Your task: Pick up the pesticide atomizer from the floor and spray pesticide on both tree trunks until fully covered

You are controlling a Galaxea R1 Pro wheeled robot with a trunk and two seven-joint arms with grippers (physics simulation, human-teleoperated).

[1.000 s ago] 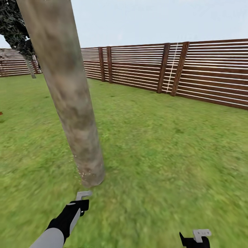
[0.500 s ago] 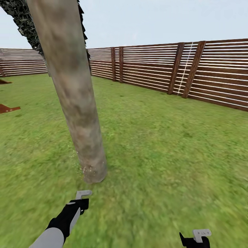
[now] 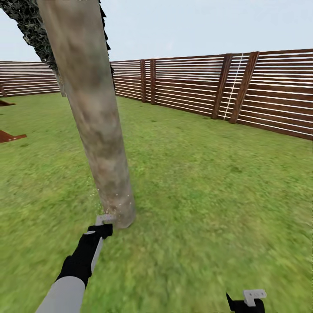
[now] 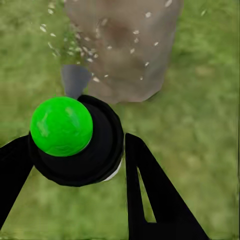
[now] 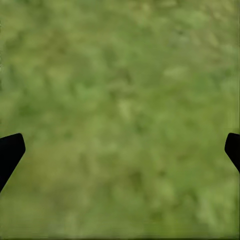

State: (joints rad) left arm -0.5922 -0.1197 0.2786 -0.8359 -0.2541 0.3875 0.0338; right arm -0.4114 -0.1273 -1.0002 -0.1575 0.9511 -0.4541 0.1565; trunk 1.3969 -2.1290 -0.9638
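Note:
The near tree trunk (image 3: 93, 108) is a thick mottled grey-brown column leaning up out of the grass floor (image 3: 208, 195). My left gripper (image 3: 103, 222) hangs just in front of its base. In the left wrist view the gripper (image 4: 75, 140) is shut on the pesticide atomizer (image 4: 62, 125), a black bottle with a bright green round cap. Its grey nozzle (image 4: 75, 80) points at the trunk (image 4: 125, 45). White pesticide specks (image 4: 100, 50) dot the bark and float beside it. My right gripper (image 3: 248, 302) is open low over bare grass. The second tree's dark crown (image 3: 32, 28) shows behind.
A brown slatted fence (image 3: 243, 91) rings the lawn at the back and right. Rust-brown flat pieces (image 3: 8, 137) lie at the far left. Open grass spreads to the right of the trunk.
The view first swung, shifting the fence and far tree. Then my left arm reached forward, bringing the atomizer close to the trunk's base, where more white specks now show.

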